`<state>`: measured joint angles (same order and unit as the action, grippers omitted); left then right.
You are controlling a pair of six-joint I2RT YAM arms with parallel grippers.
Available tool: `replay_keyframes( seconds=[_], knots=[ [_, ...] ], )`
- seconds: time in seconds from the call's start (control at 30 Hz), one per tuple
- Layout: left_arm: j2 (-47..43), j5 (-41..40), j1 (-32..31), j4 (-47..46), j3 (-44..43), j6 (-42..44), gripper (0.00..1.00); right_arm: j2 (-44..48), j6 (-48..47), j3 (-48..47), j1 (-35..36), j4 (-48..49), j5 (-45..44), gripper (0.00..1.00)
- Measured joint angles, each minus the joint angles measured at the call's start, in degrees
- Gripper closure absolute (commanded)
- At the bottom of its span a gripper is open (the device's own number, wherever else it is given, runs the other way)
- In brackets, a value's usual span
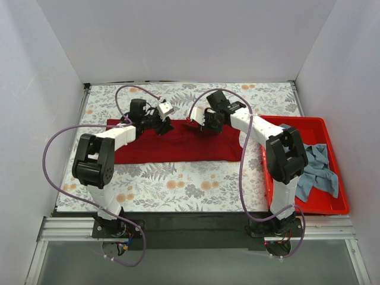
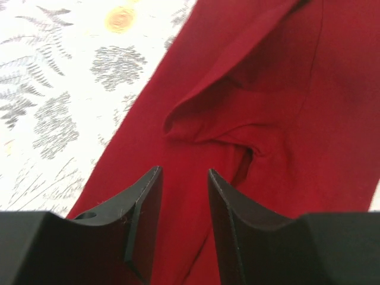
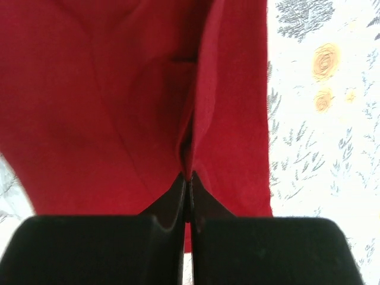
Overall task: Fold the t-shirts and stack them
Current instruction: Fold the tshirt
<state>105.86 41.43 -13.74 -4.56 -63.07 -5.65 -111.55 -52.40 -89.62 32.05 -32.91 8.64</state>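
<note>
From above, the large, plain dark red t-shirt (image 1: 178,148) of soft cloth lies as a wide band across the middle of the flower-patterned bench (image 1: 178,184). Its lower edge is fairly straight and its upper edge is bunched where the two arms meet it. The left end effector (image 1: 155,126) sits over the upper middle of the shirt and the right end effector (image 1: 200,123) over the upper right part. A crumpled grey-blue t-shirt (image 1: 317,169) lies in the bright red plastic bin (image 1: 309,209) at the right side of the bench.

In the left wrist view, the left end effector (image 2: 184,178) has its black fingers parted with nothing between them, just above the dark red t-shirt (image 2: 267,119). The cloth is puckered into a raised fold ahead of the fingertips, and the bench (image 2: 59,89) shows to the left.

In the right wrist view, the right end effector (image 3: 187,178) is closed tight, pinching a lengthwise ridge of the dark red t-shirt (image 3: 107,107). The ridge runs away from the fingertips, with the bench (image 3: 320,119) showing on the right.
</note>
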Motion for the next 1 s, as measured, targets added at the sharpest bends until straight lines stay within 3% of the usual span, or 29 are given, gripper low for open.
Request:
replay_keyframes(
  seconds=[0.4,0.43,0.5,0.53,0.57,0.6,0.8,1.0],
  knots=[
    [-8.76,-0.11,6.56,2.12,4.02,-5.60,0.64,4.59,-0.39,15.21,1.25,-0.37,-1.05,0.99],
    [-9.01,-0.11,6.86,2.45,4.39,-5.79,0.64,4.59,-0.50,15.72,1.14,-0.46,-1.09,0.94],
    [-9.11,-0.15,7.04,3.69,4.66,-6.25,0.64,4.57,-0.59,16.04,0.94,-0.55,-1.22,0.74],
    [-9.09,-0.24,6.99,4.39,4.66,-6.67,0.64,4.57,-0.57,16.02,0.92,-0.48,-1.20,0.48],
    [-9.09,-0.33,6.99,5.16,4.61,-7.13,0.64,4.57,-0.26,16.00,0.83,-0.50,-1.11,0.39],
    [-9.09,-0.52,6.99,6.25,4.37,-7.65,0.64,4.57,-0.46,15.91,0.63,-0.68,-0.96,0.36],
    [-6.56,-3.17,8.15,15.19,-2.23,-12.11,0.66,4.92,1.53,12.50,-0.61,-3.91,2.12,0.35],
    [-4.28,-6.16,12.52,25.99,-8.83,-13.42,0.68,6.08,10.51,6.19,-2.14,-7.58,4.76,0.56]
  ],
)
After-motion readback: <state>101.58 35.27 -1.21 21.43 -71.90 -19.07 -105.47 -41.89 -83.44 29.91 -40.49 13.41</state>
